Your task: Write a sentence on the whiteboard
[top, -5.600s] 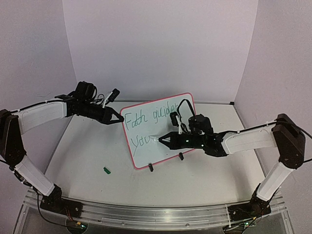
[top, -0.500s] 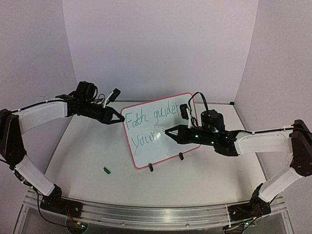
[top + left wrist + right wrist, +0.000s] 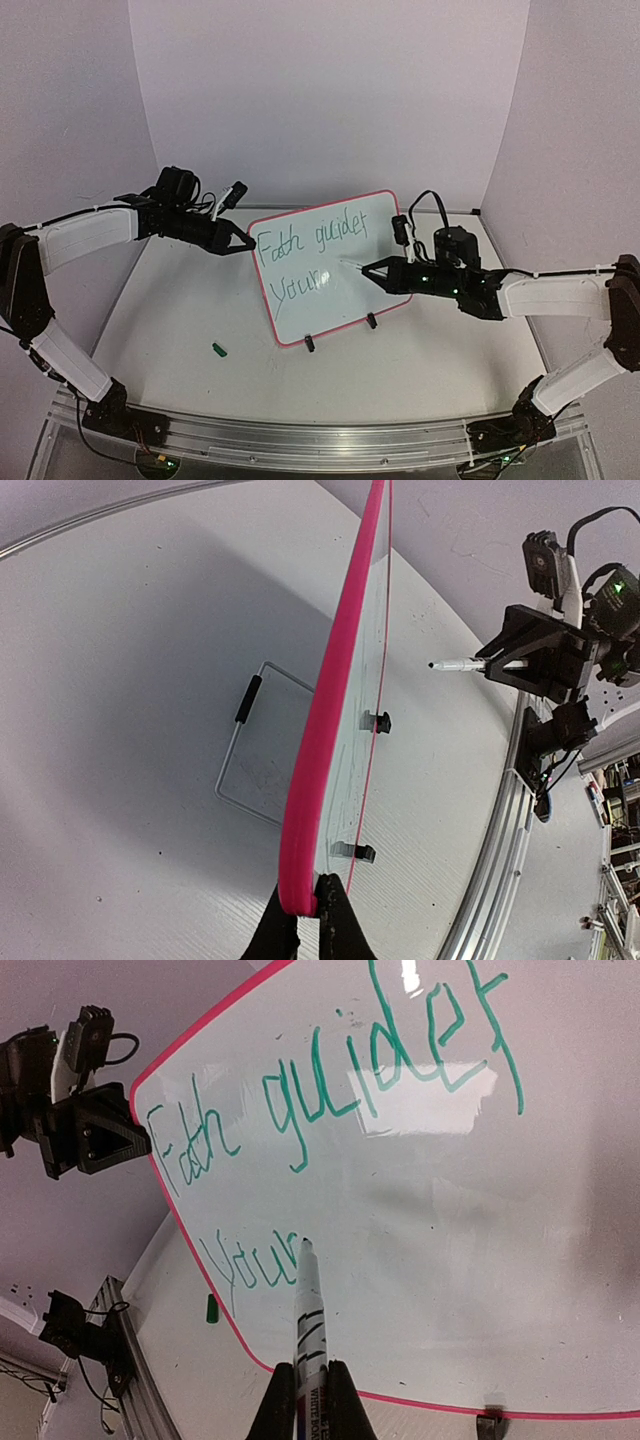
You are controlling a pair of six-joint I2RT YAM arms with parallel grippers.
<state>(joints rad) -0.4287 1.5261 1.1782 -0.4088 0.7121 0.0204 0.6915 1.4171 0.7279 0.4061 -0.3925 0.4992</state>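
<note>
From above, the whiteboard (image 3: 325, 270) stands tilted at the centre of the frame on two black clip feet (image 3: 309, 343). The left gripper (image 3: 240, 245) pinches its upper left corner, fingers pressed together on the pink rim. Only the left wrist view shows the board edge-on. It also shows a wire stand (image 3: 247, 698) behind the board at centre left, and a clear gap between the tip of the marker (image 3: 455, 664) and the writing face. The right wrist view makes the sentence (image 3: 340, 1110) most legible: green cursive, roughly "Fath guides" above and "your" at lower left, with the marker tip at the end of the "r". The right gripper (image 3: 310, 1400), at the bottom edge, is clamped on the marker barrel.

Half a second ago the tip sat on the board beside "your"; the right arm has since drawn toward the right of the overhead frame. Some seconds earlier the lower line read only "You". The left gripper has not shifted.

A green cap (image 3: 218, 349) lies on the table (image 3: 180, 300) at lower left, well apart from the board. Seen from above, the right gripper covers part of the board's right edge
</note>
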